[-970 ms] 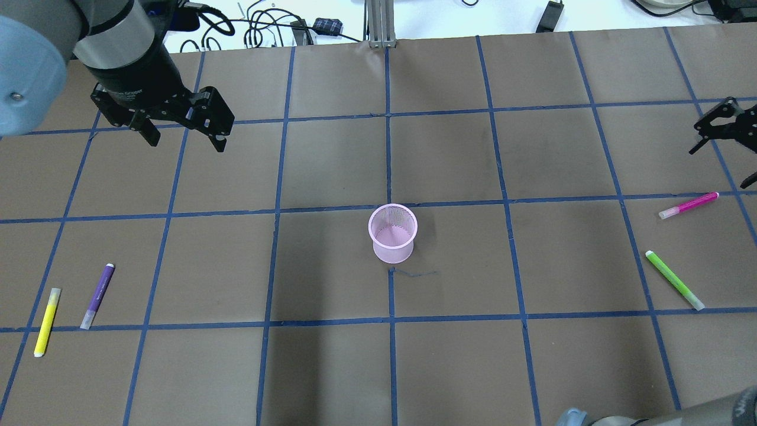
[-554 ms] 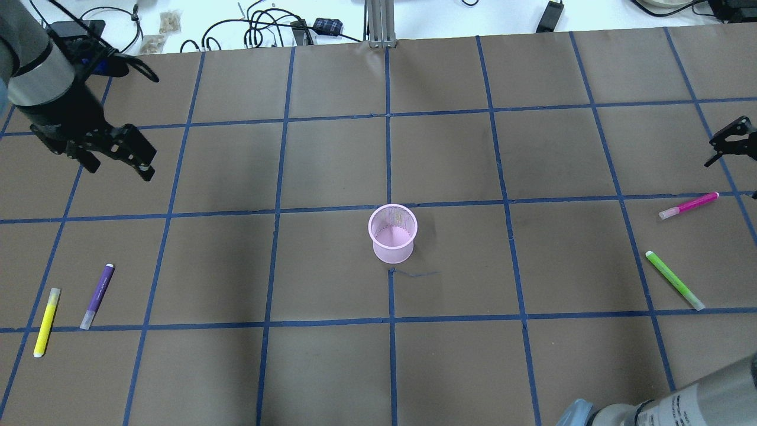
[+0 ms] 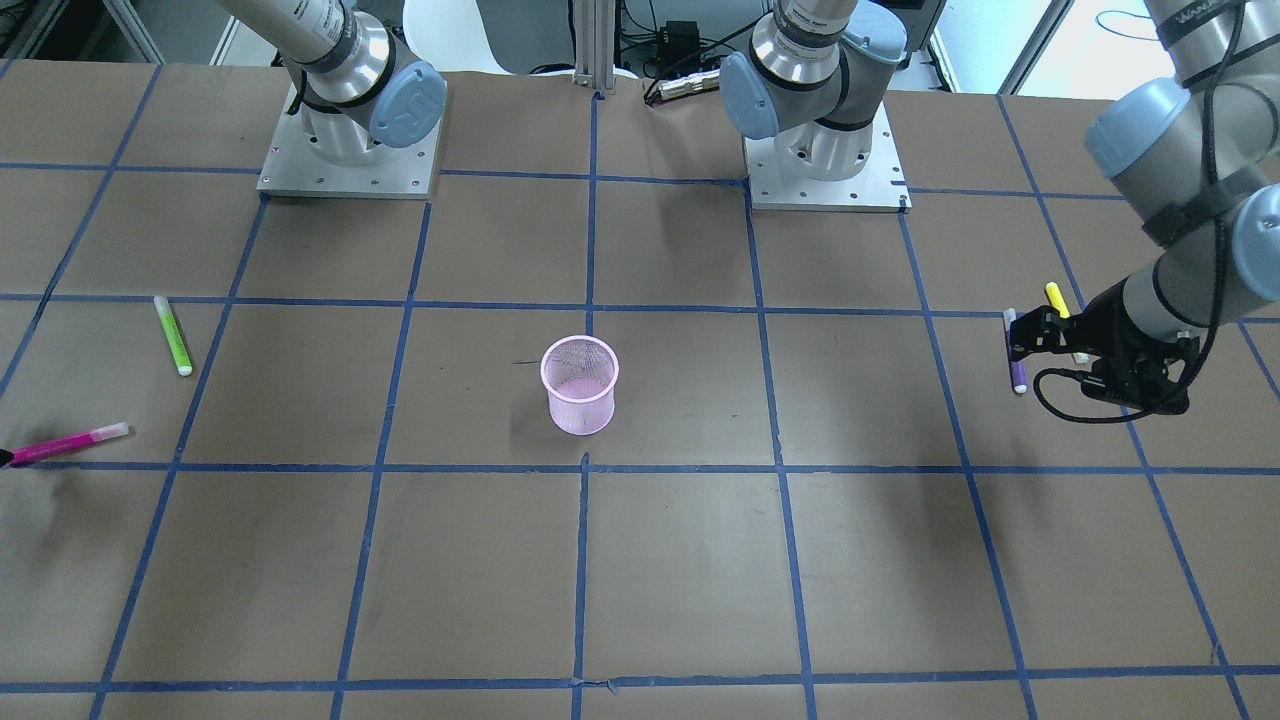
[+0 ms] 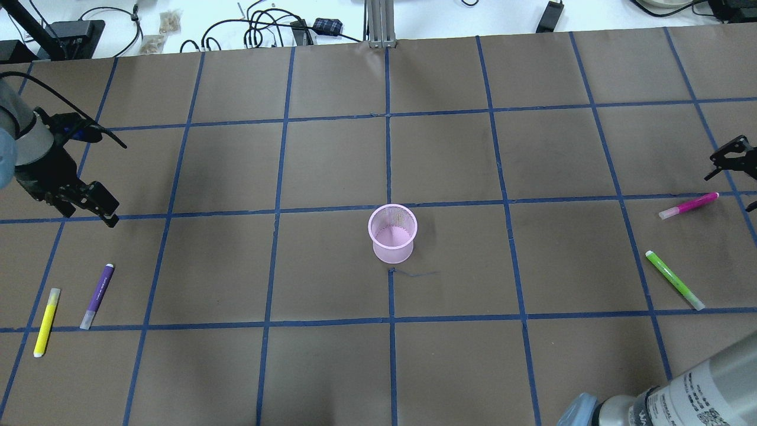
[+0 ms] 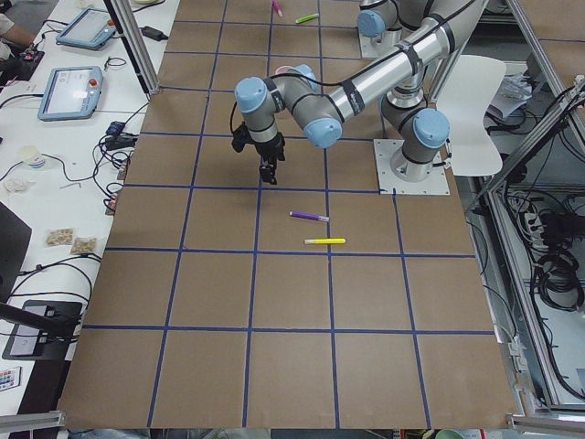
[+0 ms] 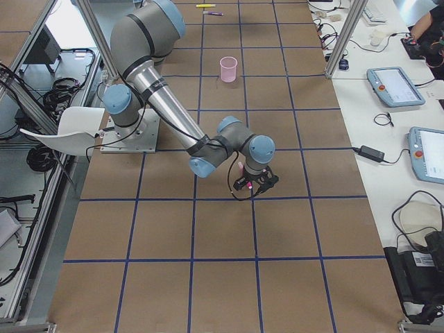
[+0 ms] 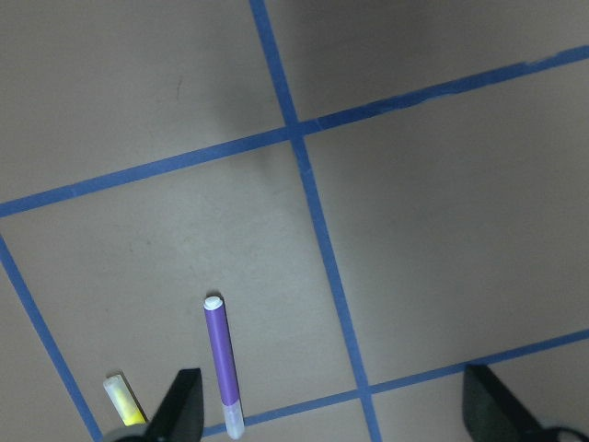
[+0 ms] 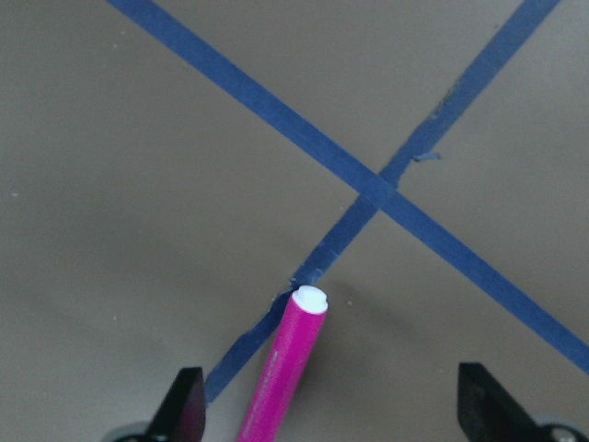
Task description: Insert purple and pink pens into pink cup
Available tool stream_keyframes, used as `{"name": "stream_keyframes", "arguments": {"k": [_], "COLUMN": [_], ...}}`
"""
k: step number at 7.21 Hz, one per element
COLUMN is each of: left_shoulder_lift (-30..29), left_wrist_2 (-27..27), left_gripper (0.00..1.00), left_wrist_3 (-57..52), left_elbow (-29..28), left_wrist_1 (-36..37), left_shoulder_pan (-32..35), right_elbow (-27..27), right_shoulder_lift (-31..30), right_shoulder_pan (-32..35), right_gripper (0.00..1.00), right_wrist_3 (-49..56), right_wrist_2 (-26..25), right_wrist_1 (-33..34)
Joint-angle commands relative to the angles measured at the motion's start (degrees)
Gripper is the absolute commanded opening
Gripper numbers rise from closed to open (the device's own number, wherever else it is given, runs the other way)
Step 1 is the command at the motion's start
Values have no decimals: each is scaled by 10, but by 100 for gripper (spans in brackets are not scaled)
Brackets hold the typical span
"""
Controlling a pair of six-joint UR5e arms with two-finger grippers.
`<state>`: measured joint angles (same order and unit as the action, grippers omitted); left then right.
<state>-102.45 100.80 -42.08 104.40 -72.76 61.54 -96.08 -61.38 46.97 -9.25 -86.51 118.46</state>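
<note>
Jaws stand wide on both sides: left jaws near purple pen (image 4: 97, 295), right jaws over pink pen (image 4: 689, 205) tip.

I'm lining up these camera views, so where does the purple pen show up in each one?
Front-facing: purple pen, right side, mid-height.
Overhead: purple pen, lower left.
Exterior left: purple pen, near centre.
Exterior right: purple pen, top edge, tiny.
Left wrist: purple pen, bottom left.
Right wrist: not in it.
Shared landmark: the yellow pen lying beside it.
</note>
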Motion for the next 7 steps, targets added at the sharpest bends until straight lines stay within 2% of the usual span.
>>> {"name": "stream_keyframes", "arguments": {"k": [1, 2, 3, 4, 5, 6, 7], "left_shoulder_lift": [-26, -44, -61, -80, -94, -105, -111], "left_wrist_2": [46, 43, 48, 55, 79, 74, 74], "left_gripper": [100, 100, 100, 100, 100, 100, 100], "left_wrist_3": [-3, -2, -2, 2, 3, 4, 4], "left_elbow": [33, 41, 42, 43, 46, 50, 49], "left_wrist_1": [28, 34, 49, 63, 79, 88, 93], "left_shoulder_pan": [-17, -34, -39, -39, -41, -41, -41], "right_elbow": [0, 0, -1, -1, -1, 0, 0], "right_shoulder_lift": [20, 22, 22, 23, 26, 32, 32], "right_shoulder_pan": [0, 0, 0, 1, 1, 1, 0], "right_gripper": [91, 87, 75, 70, 62, 35, 0], "right_wrist_3": [-38, -38, -38, -38, -38, -38, -38], "right_wrist_2": [3, 3, 4, 4, 4, 6, 39], "right_wrist_1": [12, 12, 11, 11, 10, 9, 9]}}
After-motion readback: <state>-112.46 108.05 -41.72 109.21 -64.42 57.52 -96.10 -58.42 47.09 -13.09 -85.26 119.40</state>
